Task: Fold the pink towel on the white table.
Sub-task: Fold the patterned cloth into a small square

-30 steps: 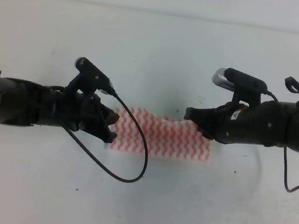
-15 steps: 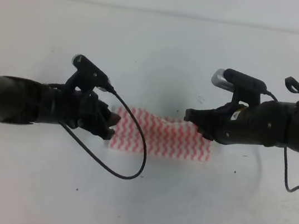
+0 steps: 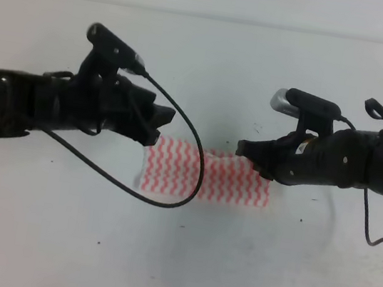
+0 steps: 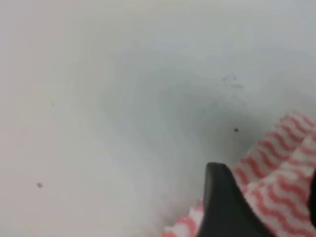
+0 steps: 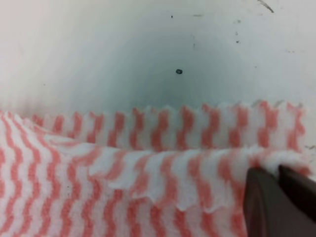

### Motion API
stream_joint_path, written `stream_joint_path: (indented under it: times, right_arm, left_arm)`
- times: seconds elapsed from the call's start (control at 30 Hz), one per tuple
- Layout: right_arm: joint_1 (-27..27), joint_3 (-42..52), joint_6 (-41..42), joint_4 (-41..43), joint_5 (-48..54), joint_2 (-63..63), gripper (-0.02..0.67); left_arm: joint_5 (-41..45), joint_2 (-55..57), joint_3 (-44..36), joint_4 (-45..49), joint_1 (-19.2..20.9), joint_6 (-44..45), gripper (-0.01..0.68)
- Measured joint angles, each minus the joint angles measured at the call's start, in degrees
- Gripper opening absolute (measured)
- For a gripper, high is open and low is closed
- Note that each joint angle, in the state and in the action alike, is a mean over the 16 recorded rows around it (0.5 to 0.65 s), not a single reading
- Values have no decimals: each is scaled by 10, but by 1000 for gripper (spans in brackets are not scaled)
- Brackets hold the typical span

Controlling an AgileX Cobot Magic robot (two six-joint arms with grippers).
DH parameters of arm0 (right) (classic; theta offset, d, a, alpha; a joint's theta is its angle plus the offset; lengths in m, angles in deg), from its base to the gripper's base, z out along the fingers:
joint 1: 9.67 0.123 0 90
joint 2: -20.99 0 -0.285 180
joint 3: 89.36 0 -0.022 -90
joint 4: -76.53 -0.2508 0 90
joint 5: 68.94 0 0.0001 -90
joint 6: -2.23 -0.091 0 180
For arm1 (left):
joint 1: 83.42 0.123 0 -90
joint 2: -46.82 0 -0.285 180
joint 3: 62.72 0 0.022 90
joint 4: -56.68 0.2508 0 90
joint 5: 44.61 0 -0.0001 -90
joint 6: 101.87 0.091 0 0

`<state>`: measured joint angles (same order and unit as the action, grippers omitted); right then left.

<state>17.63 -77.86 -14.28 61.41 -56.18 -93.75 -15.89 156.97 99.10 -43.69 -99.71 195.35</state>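
One pink towel [image 3: 208, 173] lies on one white table [image 3: 174, 256]. Two arms reach in, one from each side, each ending in one gripper: the left gripper [image 3: 157, 122] and the right gripper [image 3: 246, 152], two in all. Each arm carries one camera on a raised mount, so two cameras show. One long black cable [image 3: 170, 191] loops down from the left arm, and one thinner dark cable [image 3: 370, 228] hangs by the right arm
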Motion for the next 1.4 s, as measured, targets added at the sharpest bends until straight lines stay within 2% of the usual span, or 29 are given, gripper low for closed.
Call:
stream_joint_path:
  times: [0.2,0.37,0.93,1.4]
  right_arm:
    - [0,0,0,0,1,-1,-16]
    - [0,0,0,0,1,-1,-16]
    - [0,0,0,0,3,-2,-15]
    - [0,0,0,0,3,-2,-15]
  left_arm:
    - [33,34,0,0,0,-8,126]
    - [49,68,0,0,0,4,66]
    - [43,103,0,0,0,105,43]
    - [54,103,0,0,-2,95,-2]
